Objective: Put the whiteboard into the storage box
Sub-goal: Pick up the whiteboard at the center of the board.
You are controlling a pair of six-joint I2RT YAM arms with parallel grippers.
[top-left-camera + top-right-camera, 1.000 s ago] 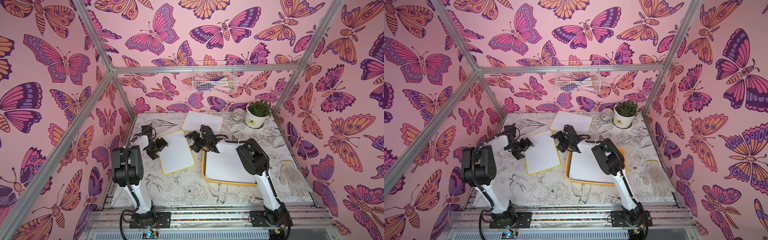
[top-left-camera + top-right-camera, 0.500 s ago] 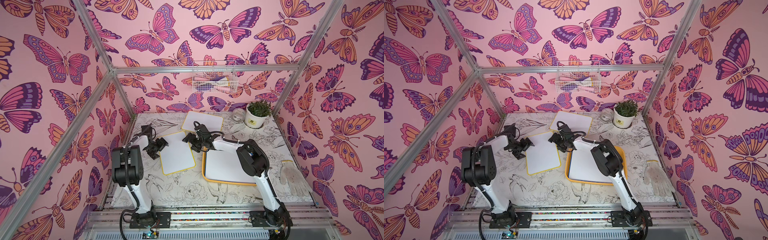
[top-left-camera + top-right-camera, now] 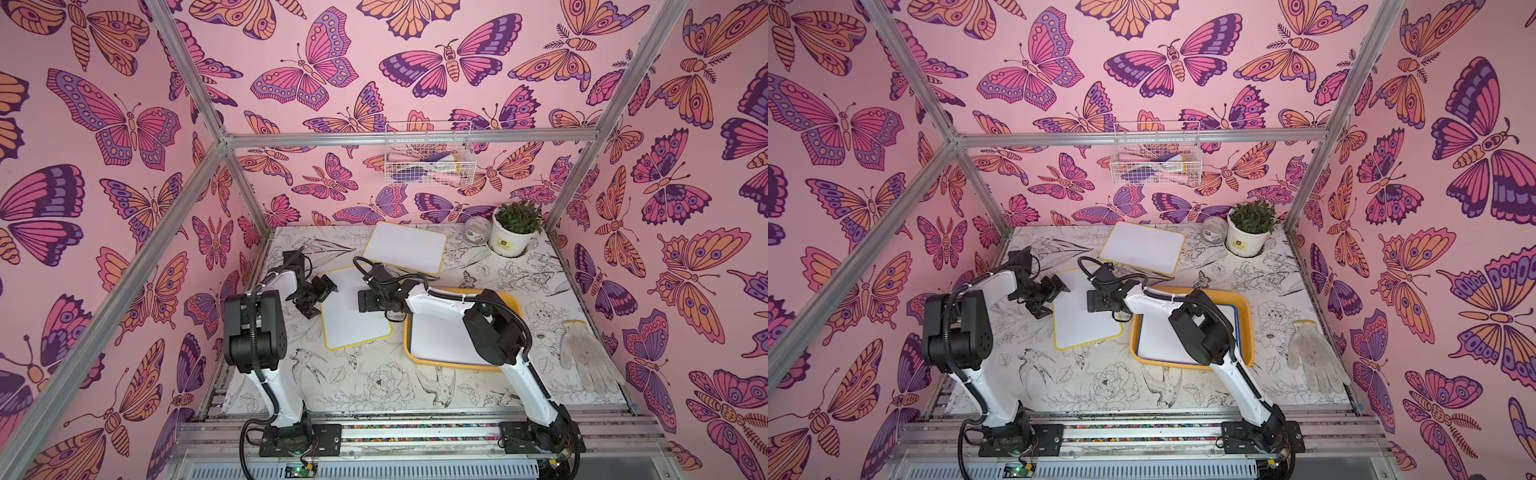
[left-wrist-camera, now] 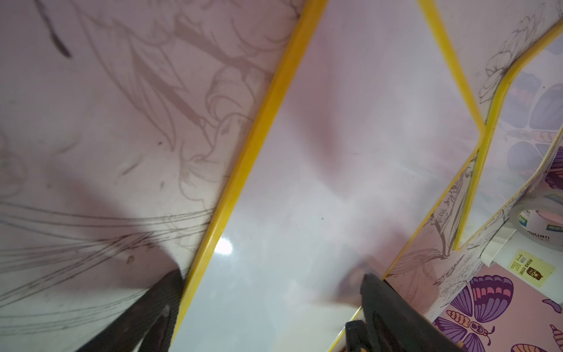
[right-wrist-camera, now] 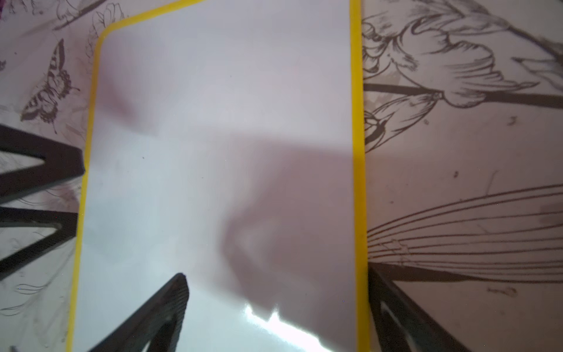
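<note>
Centre-left in a top view, the left gripper (image 3: 321, 297) sits with jaws spread at the edge of the whiteboard (image 3: 353, 328). The right gripper (image 3: 368, 300), jaws also apart and empty, has swung left from the storage box (image 3: 449, 365) over that board, which lies just left of the box; a pickup looks next.

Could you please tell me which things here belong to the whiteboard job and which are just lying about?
Job: near whiteboard, far whiteboard, whiteboard in the box, storage box.
Lying about: wire basket, plant, tape roll, glove.
</note>
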